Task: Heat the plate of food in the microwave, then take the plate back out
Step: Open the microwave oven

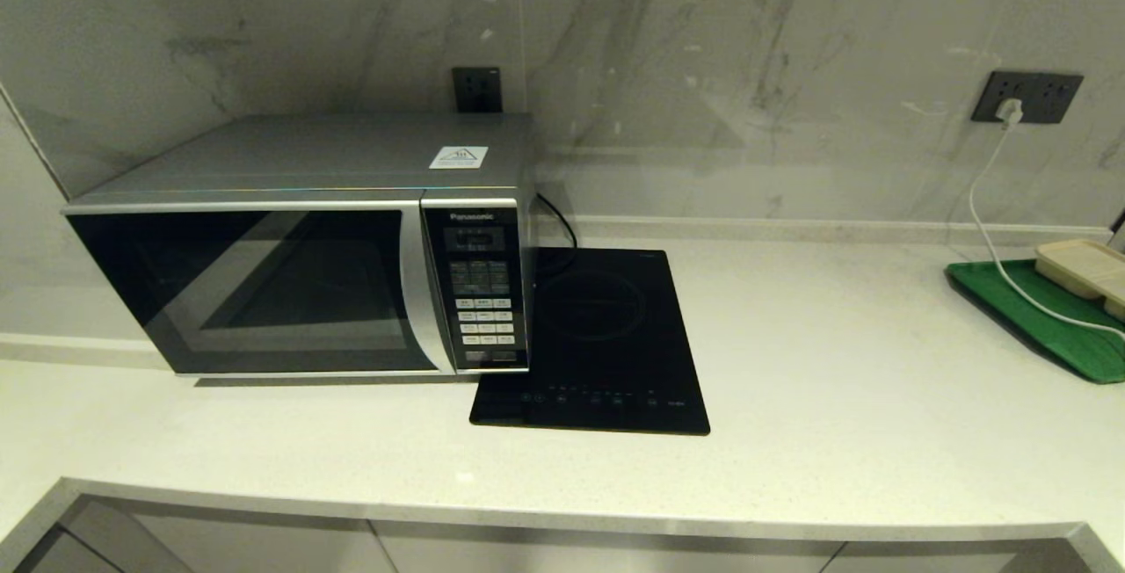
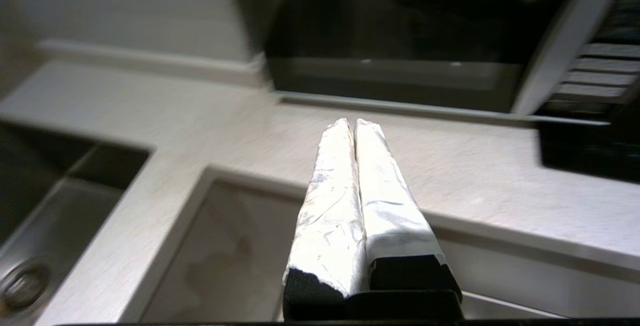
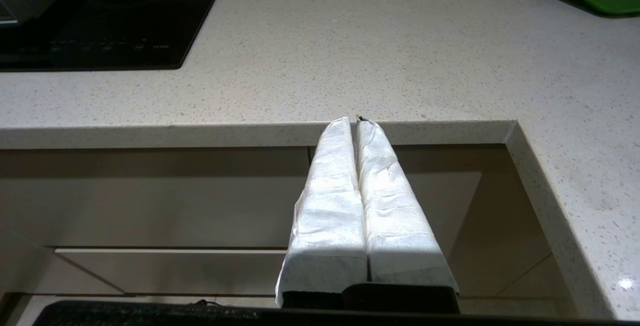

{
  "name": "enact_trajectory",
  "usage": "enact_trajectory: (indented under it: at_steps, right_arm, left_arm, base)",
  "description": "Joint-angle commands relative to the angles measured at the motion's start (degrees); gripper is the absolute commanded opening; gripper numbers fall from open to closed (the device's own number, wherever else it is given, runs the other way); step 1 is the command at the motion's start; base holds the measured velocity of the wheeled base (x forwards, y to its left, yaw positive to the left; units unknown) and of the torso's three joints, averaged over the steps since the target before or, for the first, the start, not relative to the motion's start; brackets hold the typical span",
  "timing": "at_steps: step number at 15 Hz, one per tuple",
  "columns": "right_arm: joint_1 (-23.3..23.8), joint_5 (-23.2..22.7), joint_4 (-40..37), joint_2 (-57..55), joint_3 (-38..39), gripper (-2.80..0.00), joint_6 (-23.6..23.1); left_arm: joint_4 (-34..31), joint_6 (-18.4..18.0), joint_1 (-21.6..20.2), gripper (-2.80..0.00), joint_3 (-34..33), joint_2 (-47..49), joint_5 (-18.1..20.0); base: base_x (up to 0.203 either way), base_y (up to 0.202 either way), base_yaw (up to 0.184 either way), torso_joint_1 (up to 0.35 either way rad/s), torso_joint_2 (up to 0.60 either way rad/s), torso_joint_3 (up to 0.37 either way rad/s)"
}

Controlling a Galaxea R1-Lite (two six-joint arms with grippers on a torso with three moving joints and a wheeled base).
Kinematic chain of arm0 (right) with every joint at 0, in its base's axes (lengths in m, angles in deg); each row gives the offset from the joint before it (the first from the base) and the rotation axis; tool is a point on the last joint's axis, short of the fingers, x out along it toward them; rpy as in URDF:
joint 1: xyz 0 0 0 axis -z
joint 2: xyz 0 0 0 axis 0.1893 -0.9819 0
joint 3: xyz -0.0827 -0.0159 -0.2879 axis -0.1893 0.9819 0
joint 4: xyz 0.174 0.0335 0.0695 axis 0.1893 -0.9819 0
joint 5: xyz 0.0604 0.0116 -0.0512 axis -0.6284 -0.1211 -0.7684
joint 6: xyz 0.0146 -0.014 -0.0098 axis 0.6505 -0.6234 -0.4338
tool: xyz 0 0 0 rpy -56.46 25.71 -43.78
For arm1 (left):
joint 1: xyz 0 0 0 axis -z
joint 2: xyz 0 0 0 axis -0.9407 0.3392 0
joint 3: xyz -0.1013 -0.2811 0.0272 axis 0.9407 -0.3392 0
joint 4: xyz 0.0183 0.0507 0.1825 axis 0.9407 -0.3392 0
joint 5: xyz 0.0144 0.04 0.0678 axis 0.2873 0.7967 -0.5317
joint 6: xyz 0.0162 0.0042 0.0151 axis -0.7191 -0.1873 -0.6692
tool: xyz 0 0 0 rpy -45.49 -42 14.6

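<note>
Microwave (image 1: 299,248): stands on the counter (image 1: 791,362) against the marble wall, left of centre in the head view; door shut, dark glass, nothing made out inside.
Plate of food: not visible in any view; whereabouts cannot be told.
Left gripper (image 2: 349,125): fingers pressed together, holding nothing; hangs over the counter's front edge, pointing toward the lower edge of the microwave door; absent from the head view.
Right gripper (image 3: 352,122): fingers pressed together, empty; parked above the counter's front edge, well to the right of the microwave, facing the counter.
Nearer arm: left, judged from the door filling its wrist view, while the right wrist view catches only a corner of the microwave past the cooktop (image 1: 598,340).
Deciding relation: door lies ahead of the left fingertips; keypad panel sits on the door's right side, next to the cooktop.
Long axis: microwave runs side to side along the wall, its door face toward the robot.
Step in hand, as judged: approach to the door; opening not yet done.
Risk, as judged: closed fingers leave no room to hook the door edge.
Other items: sink (image 2: 45,246) left of the left gripper; green tray (image 1: 1037,318) at the far right.
</note>
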Motion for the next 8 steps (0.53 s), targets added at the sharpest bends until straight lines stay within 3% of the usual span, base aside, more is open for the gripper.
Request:
enact_trajectory:
  at_steps: [1,4,8]
  right_arm:
    - [-0.04,0.0,-0.05,-0.02,0.0,-2.8,0.02]
    - [-0.04,0.0,-0.05,-0.02,0.0,-2.8,0.02]
    - [-0.04,0.0,-0.05,-0.02,0.0,-2.8,0.02]
  left_arm:
    - [-3.55,-2.25,-4.82,-2.8,-0.04,-11.28,1.25]
    - [-3.91,-6.55,-5.57,-2.8,-1.55,-18.4,6.24]
    - [-4.34,-5.39,-5.66,-2.8,0.31,-18.55,6.37]
  base:
    - [0.0,0.0,0.0,0.0,0.0,0.0]
    - [0.0,0.0,0.0,0.0,0.0,0.0]
    - [0.0,0.0,0.0,0.0,0.0,0.0]
